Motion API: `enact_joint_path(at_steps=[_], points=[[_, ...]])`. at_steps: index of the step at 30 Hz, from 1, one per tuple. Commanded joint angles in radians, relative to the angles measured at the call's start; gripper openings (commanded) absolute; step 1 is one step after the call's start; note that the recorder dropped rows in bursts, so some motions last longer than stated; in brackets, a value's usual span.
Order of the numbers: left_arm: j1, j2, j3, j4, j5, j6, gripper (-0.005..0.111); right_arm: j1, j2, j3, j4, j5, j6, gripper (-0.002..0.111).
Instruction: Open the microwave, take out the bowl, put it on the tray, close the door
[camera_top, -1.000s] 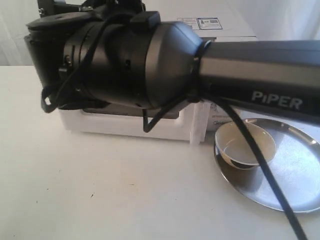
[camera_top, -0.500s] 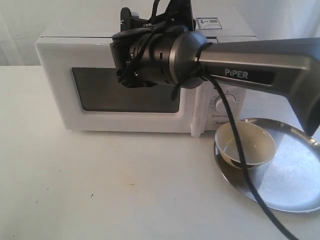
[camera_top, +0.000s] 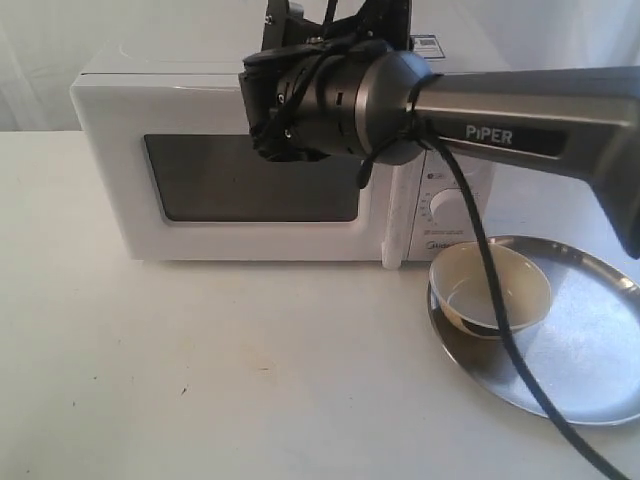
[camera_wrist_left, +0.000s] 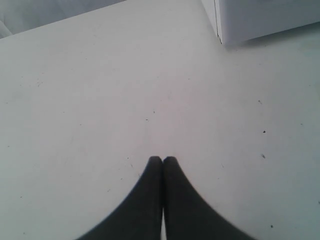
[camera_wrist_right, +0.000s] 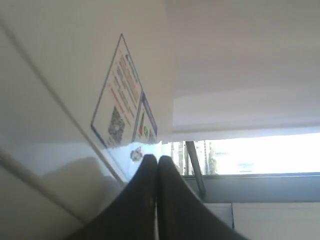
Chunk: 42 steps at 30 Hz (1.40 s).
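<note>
On a white table, a white microwave stands at the back, left of centre. Its door is closed flat against the body. The dark window in the door hides whatever is inside. A tall white bar handle runs down the door's right edge, and a round white knob sits on the panel just beyond it.

To the right and in front of the microwave lies the tray, a wide, shiny metal plate with a shallow rim. The bowl stands upright on the tray, toward its left edge and near the microwave's front right corner. The bowl's inside is plain cream.

A dark arm marked PiPER reaches in from the right, across the upper front of the microwave. Its black cable hangs down in front of the bowl.

In the right wrist view, the right gripper has its two dark fingers pressed together, holding nothing. It is close to the microwave's white top, by a printed sticker.

In the left wrist view, the left gripper is likewise pinched closed and holds nothing, above bare table. A corner of the microwave shows well apart from it.
</note>
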Motion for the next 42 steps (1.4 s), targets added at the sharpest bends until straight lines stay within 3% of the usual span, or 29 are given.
enact_joint_path(at_steps=[1, 10, 15, 19, 25, 30, 42], points=[[-0.006, -0.002, -0.002, -0.008, 0.002, -0.004, 0.0, 0.093, -0.092, 0.001, 0.056, 0.004, -0.035, 0.0], [-0.006, -0.002, -0.002, -0.008, 0.002, -0.004, 0.0, 0.261, -0.317, 0.095, 0.346, 0.004, -0.081, 0.0], [-0.006, -0.002, -0.002, -0.008, 0.002, -0.004, 0.0, 0.309, -0.484, 0.313, 0.449, 0.004, -0.054, 0.0], [-0.006, -0.002, -0.002, -0.008, 0.002, -0.004, 0.0, 0.34, -0.644, 0.555, 0.594, 0.004, 0.102, 0.0], [-0.006, -0.002, -0.002, -0.008, 0.002, -0.004, 0.0, 0.426, -0.851, 0.885, 1.049, -0.457, 0.095, 0.0], [-0.006, -0.002, -0.002, -0.008, 0.002, -0.004, 0.0, 0.433, -0.909, 0.989, 1.324, -0.514, 0.095, 0.0], [-0.006, -0.002, -0.002, -0.008, 0.002, -0.004, 0.0, 0.442, -0.949, 0.998, 1.308, -0.514, 0.026, 0.0]])
